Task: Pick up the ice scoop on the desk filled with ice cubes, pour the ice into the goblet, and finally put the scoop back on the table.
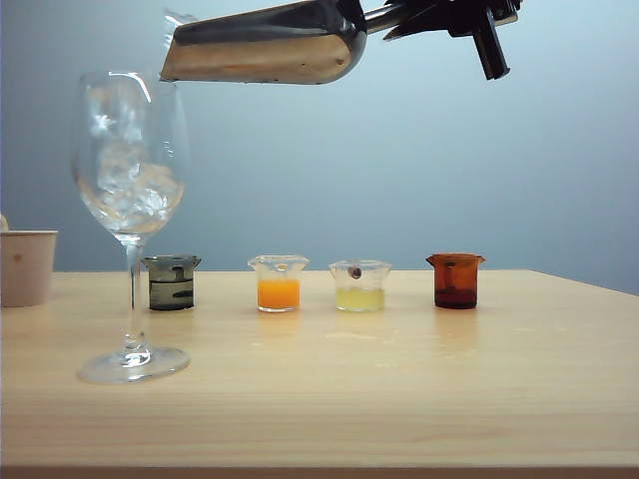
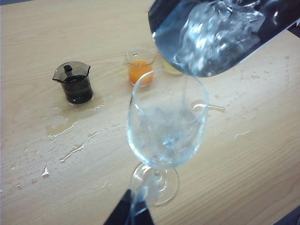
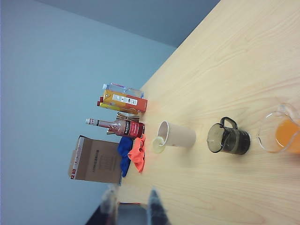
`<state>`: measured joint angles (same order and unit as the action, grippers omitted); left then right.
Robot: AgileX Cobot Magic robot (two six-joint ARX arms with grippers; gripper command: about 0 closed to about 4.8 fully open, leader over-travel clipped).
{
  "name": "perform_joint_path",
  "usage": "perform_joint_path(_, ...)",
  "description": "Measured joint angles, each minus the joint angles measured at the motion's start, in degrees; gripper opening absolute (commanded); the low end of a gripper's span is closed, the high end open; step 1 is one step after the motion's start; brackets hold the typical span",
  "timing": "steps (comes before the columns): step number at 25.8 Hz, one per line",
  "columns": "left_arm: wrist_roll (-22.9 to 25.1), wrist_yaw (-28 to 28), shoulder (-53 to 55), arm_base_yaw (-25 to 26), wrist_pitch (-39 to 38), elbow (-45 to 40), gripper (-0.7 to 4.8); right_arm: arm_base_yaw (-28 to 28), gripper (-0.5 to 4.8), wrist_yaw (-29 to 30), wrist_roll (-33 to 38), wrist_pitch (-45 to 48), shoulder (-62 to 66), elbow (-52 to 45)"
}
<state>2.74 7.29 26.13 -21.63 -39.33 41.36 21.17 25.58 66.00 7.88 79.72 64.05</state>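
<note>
The right gripper (image 1: 439, 15) is high above the desk (image 1: 399, 389) in the exterior view, its dark fingers closed narrowly on the round handle of the ice scoop (image 1: 265, 45), which it holds nearly level with the open mouth of the trough just above and beside the rim of the goblet (image 1: 130, 160). From the left wrist view the scoop's steel bowl hangs right over the goblet's mouth, and a clump of ice cubes (image 2: 213, 33) still sits at the lip of the trough, while more ice already lies in the goblet's bowl. The goblet stands upright on its round foot on the left part of the desk. The left gripper (image 2: 129, 213) shows only as dark fingertips at the edge of its own view, close by the goblet's foot; its tips seem drawn near together, but the view is too cropped to say whether it is closed. Behind the goblet a row of small beakers stands apart from one another: a dark beaker (image 1: 171, 282), an orange beaker (image 1: 279, 283), a pale yellow beaker (image 1: 360, 285) and a brown beaker (image 1: 456, 280). A paper cup (image 1: 26, 266) stands at the far left. Streaks and drops of water (image 2: 70, 152) lie on the desk near the goblet.
</note>
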Motion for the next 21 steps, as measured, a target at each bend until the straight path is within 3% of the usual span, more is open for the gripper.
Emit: perform_joint_path(21, 0.0, 0.0, 0.0, 0.0, -0.3, 0.0, -0.05, 0.0, -0.07, 1.0, -2.5, -1.4, 0.0, 1.3)
